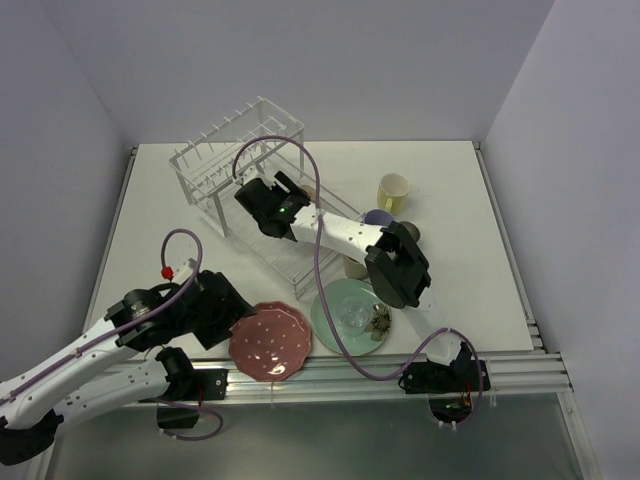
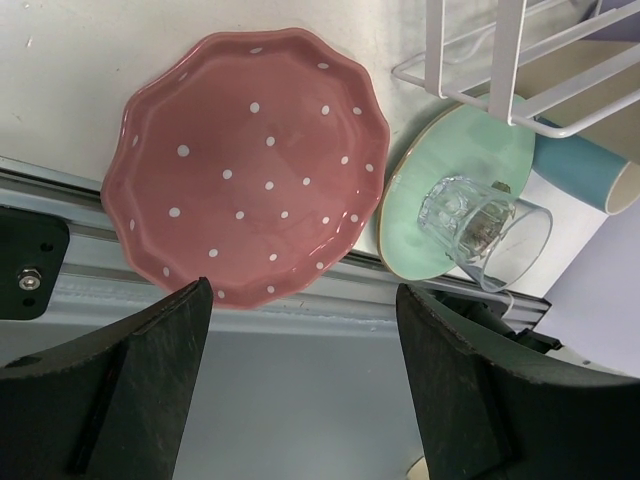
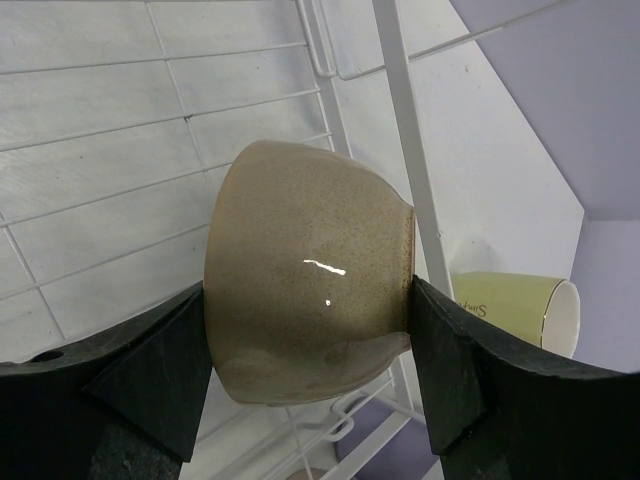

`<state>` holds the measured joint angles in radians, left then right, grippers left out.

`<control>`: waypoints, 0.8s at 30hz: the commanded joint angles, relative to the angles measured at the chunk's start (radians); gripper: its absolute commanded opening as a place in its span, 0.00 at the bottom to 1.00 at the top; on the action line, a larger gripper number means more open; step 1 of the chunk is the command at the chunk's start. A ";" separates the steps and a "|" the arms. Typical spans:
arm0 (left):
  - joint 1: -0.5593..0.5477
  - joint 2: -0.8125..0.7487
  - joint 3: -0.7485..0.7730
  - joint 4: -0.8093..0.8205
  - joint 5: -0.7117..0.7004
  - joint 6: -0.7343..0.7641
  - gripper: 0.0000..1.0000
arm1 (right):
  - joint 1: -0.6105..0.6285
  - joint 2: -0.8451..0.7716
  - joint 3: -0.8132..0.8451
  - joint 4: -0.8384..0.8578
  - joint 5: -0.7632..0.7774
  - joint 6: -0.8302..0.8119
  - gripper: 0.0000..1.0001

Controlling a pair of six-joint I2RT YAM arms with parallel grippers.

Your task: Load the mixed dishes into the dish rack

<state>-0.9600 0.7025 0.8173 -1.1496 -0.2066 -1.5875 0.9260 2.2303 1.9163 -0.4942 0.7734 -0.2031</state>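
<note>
My right gripper [image 1: 262, 205] reaches over the flat tray of the white wire dish rack [image 1: 225, 160] and is shut on a cream-beige speckled bowl [image 3: 300, 290], held on its side just above the grid [image 3: 100, 200]. My left gripper [image 1: 225, 318] is open and empty over the front rail, just short of the pink-red dotted scalloped plate [image 1: 270, 342], which also shows in the left wrist view [image 2: 245, 165]. The mint-green plate [image 2: 470, 150] lies beside it with the small glass [image 2: 480, 225] lying on it. A light-blue cup [image 2: 580, 170] lies under the rack corner.
A yellow cup [image 1: 393, 190] stands upright right of the rack and shows in the right wrist view [image 3: 510, 305]. A lavender cup [image 1: 378, 218] and a beige cup [image 1: 355, 267] sit by the right arm. Metal rails [image 1: 330, 372] run along the front edge.
</note>
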 commanded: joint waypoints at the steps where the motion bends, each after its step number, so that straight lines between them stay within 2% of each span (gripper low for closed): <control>1: -0.003 0.012 -0.001 0.002 0.013 0.009 0.80 | 0.011 0.025 -0.025 -0.009 -0.134 0.073 0.74; 8: -0.003 0.008 0.013 -0.013 0.009 0.012 0.81 | 0.014 0.032 -0.025 -0.014 -0.171 0.071 0.84; 24: -0.003 0.014 0.002 -0.027 0.015 0.011 0.85 | 0.036 -0.037 -0.132 0.028 -0.247 0.082 0.90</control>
<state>-0.9600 0.7052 0.8173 -1.1717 -0.1986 -1.5867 0.9497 2.2189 1.8328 -0.4519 0.6300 -0.1795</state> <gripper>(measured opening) 0.851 0.903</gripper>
